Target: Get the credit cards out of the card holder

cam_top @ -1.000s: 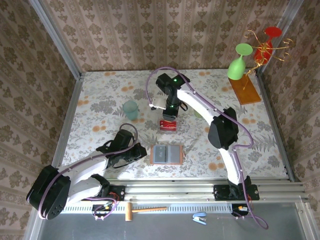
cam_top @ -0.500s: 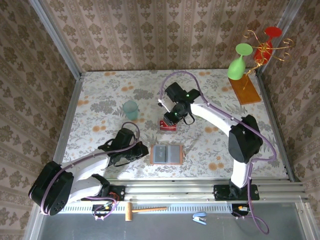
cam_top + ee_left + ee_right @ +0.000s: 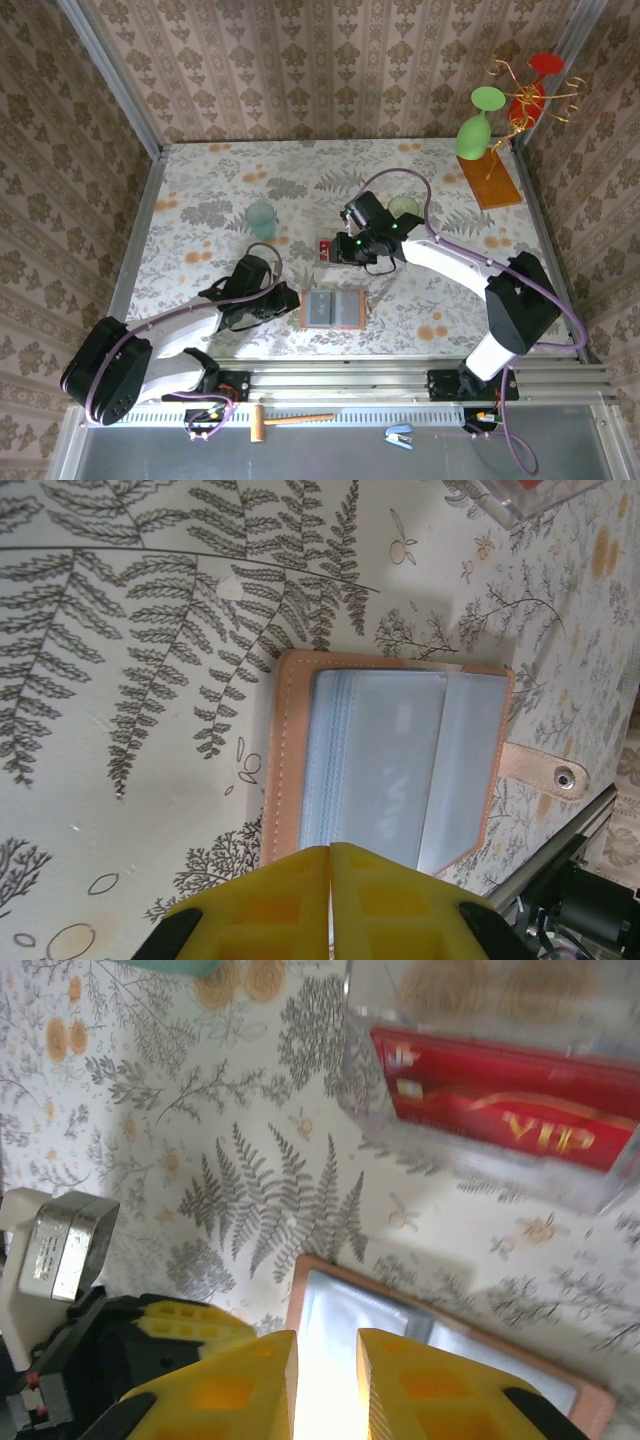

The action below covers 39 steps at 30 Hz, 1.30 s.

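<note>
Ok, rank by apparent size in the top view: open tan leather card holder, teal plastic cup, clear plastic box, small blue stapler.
1. open tan leather card holder
2. teal plastic cup
3. small blue stapler
The clear plastic box is partly hidden by the right arm, so it is left unranked.
</note>
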Tool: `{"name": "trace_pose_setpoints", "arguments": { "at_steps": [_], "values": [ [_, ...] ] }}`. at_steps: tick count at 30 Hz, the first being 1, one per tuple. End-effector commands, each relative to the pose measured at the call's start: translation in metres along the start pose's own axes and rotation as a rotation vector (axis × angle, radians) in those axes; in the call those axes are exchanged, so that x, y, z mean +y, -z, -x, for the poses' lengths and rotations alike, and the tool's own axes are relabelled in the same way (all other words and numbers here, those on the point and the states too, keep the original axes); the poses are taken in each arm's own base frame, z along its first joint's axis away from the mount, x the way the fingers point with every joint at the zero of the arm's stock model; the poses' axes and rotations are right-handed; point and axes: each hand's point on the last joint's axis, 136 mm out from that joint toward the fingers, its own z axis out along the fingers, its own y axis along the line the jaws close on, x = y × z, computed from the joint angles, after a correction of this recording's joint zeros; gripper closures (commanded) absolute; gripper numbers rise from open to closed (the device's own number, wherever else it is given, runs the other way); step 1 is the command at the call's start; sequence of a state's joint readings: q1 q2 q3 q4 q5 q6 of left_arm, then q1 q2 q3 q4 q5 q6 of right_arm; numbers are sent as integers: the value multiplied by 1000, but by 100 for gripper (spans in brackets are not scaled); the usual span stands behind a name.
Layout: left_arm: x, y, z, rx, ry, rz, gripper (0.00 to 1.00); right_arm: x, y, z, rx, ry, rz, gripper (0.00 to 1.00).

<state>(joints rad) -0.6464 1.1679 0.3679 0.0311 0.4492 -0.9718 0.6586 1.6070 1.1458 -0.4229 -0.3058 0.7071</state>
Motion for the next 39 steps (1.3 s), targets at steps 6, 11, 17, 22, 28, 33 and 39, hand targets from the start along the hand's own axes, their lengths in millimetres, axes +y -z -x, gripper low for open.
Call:
{"name": "trace_pose_setpoints", "arguments": {
  "at_steps": [6, 11, 17, 22, 28, 33, 39],
  "values": [
    [-8, -5, 0, 10, -28, -48, 93, 13, -9, -41, 83, -119, 116, 76],
    [-5, -12, -4, 36, -30, -33, 93, 7, -25, -59, 132, -139, 109, 76],
    [5, -21, -12, 71, -23, 7, 94, 5, -40, -76, 176, -142, 95, 76],
    [13, -23, -17, 76, -19, 36, 94, -1, -50, -86, 205, -150, 72, 75],
    [19, -23, -22, 86, -8, 50, 94, -6, -58, -96, 237, -157, 58, 73],
    [22, -22, -24, 85, -3, 55, 94, -8, -63, -102, 262, -161, 57, 72],
    [24, -22, -25, 85, 2, 63, 94, -8, -69, -106, 286, -160, 61, 72]
  ]
}}
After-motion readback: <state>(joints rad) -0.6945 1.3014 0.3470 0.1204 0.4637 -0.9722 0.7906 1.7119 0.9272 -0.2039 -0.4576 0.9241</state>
